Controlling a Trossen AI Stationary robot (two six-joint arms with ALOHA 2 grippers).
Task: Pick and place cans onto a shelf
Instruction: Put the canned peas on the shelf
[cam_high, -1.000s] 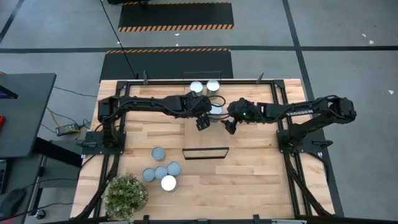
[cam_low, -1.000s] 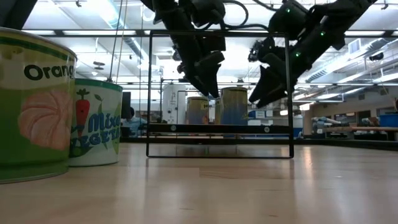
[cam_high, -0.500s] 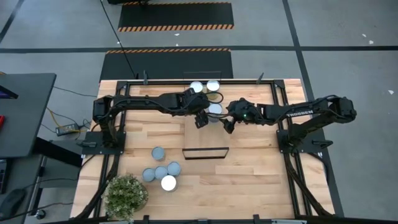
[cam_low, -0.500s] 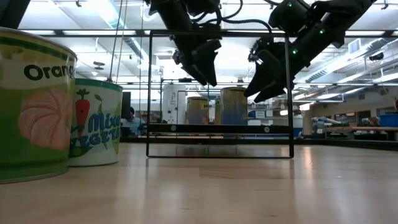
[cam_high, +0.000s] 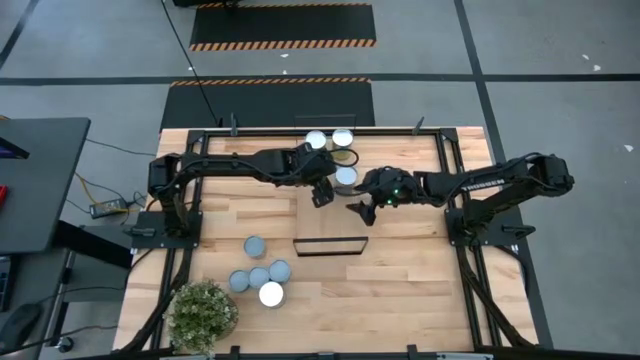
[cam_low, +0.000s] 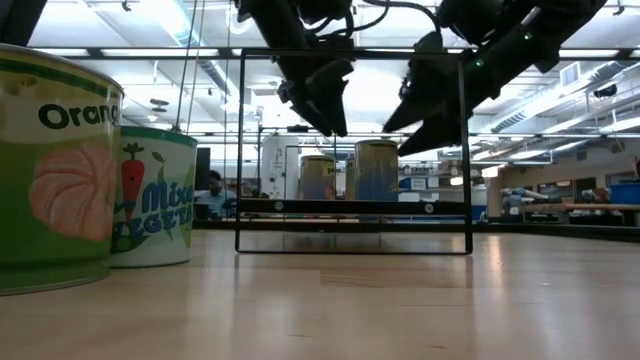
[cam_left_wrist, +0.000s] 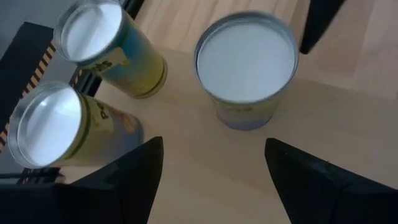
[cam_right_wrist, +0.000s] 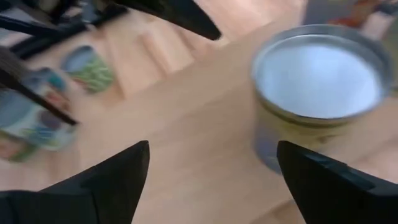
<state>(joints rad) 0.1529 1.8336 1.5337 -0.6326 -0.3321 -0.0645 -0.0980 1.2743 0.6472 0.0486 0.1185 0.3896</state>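
Three cans stand upright on the far part of the shelf (cam_high: 330, 218): two at its far end (cam_high: 316, 140) (cam_high: 343, 137) and one nearer the middle (cam_high: 347, 176). My left gripper (cam_high: 322, 195) hovers open above the shelf, just near of that middle can (cam_left_wrist: 245, 59). My right gripper (cam_high: 361, 211) is open too, raised over the shelf's right side, beside the same can (cam_right_wrist: 317, 81). Several more cans (cam_high: 259, 277) stand on the table at the near left. In the low view both grippers (cam_low: 325, 108) (cam_low: 430, 112) show through the shelf's black frame (cam_low: 350, 205).
A bushy potted plant (cam_high: 203, 315) stands at the table's near left corner, close to the group of cans. The shelf's black frame (cam_high: 330, 246) marks its near end. Two cans (cam_low: 50, 170) (cam_low: 150, 195) loom close to the low camera. Bare wood lies near right.
My left gripper has risen a little above the shelf, still open. My right gripper has swung toward the table's left and near edge and rolled about its own axis, its fingers tipping closer to level, still open. The cans have kept their places.
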